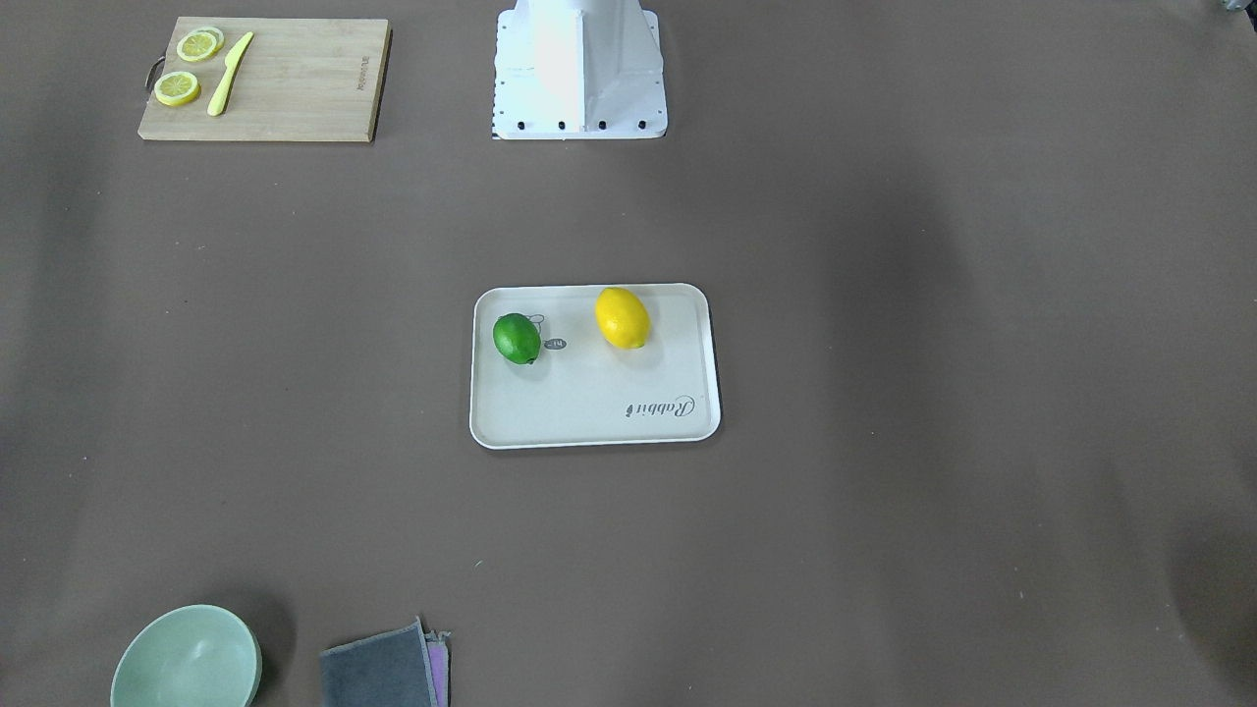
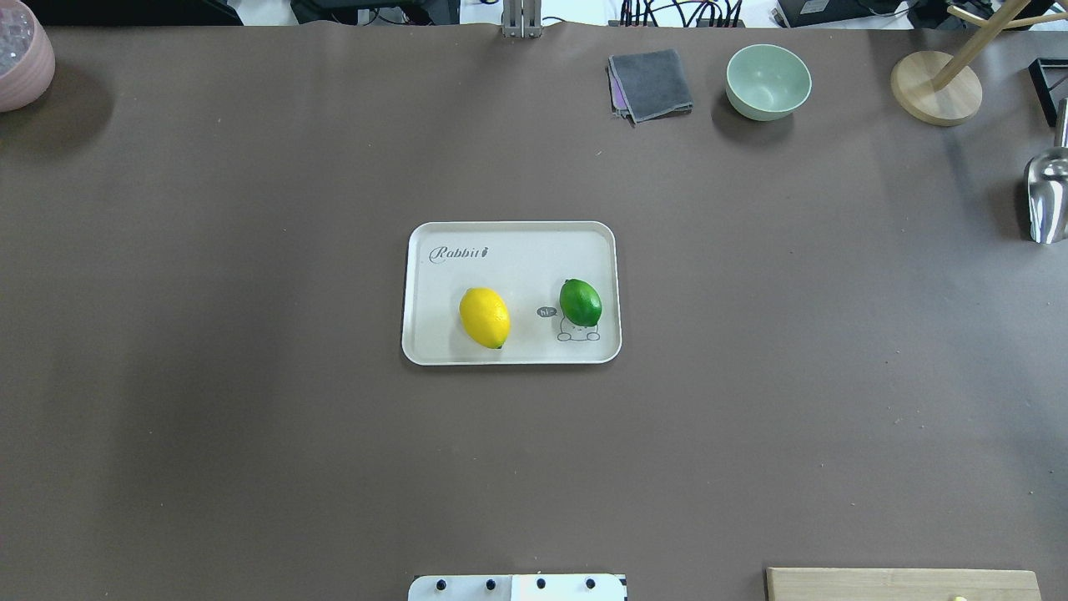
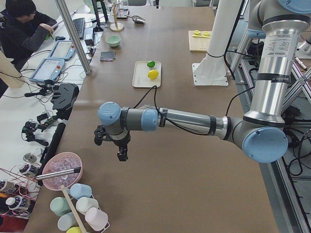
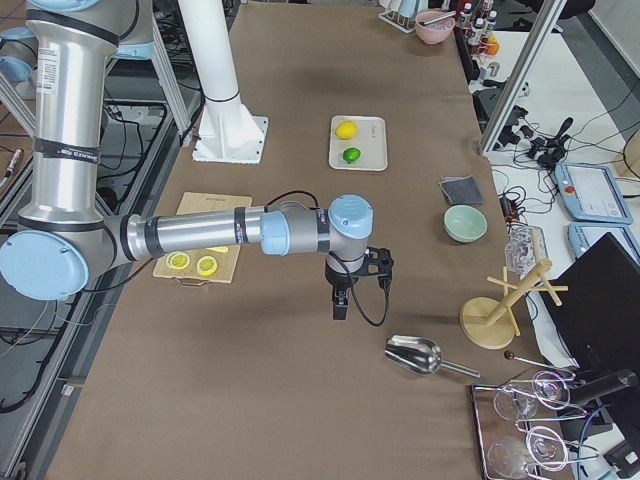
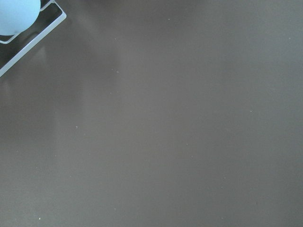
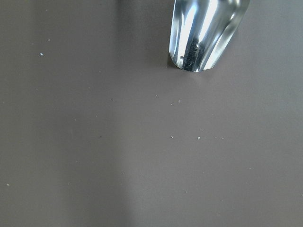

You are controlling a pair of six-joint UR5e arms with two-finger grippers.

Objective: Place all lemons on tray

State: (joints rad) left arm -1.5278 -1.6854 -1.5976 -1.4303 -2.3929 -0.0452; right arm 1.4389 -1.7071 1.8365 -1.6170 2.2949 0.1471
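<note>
shiny silver metal scoop (image 6: 206, 33) at top edge, right of centre, rounded open mouth pointing down-frame, resting on the table; upper part cut off by the frame. bright streaks and a dark reflection on its curved wall. matte brown table surface (image 6: 118, 161) fills the rest, flecked with tiny pale specks (image 6: 198, 138) below the scoop.

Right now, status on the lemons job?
Left gripper, right gripper away from tray, open or shut unreadable. Yellow lemon, green lemon both on tray. Nothing else on it.
</note>
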